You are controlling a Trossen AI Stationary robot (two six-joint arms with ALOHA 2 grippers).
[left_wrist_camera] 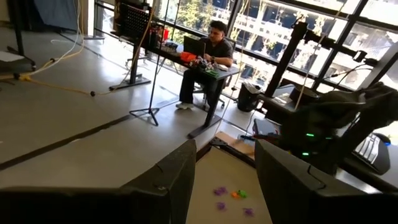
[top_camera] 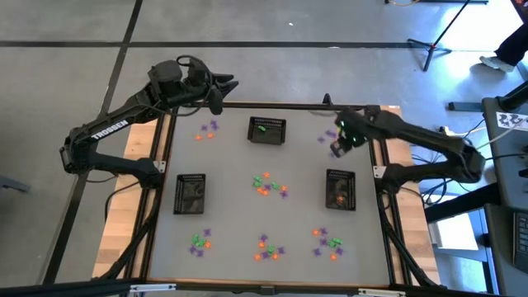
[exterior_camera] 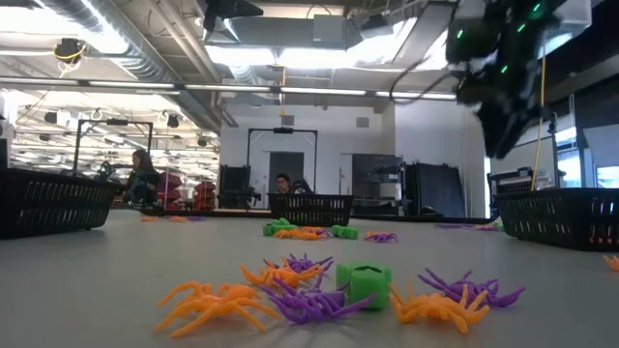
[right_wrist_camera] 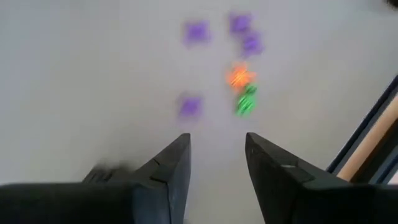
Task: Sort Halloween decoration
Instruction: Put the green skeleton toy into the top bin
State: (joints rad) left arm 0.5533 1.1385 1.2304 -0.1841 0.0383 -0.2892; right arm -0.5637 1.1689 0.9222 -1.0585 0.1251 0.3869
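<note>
Sorting is barely beginning: most Halloween decoration (top_camera: 266, 185) is lying loose across the counter (top_camera: 231, 157). The right pincer (right_wrist_camera: 214, 163), parted and empty, is hovering toward two o'clock; the left pincer (left_wrist_camera: 225, 180), likewise released, is waiting at eleven.

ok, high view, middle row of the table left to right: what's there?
Left black mesh basket → central cluster of trinkets in green, orange and purple → right black mesh basket, which holds something orange.

orange, purple, green halloween decoration (exterior_camera: 319, 290) lies near; right gripper (exterior_camera: 503, 135) apparently hangs above.
</note>
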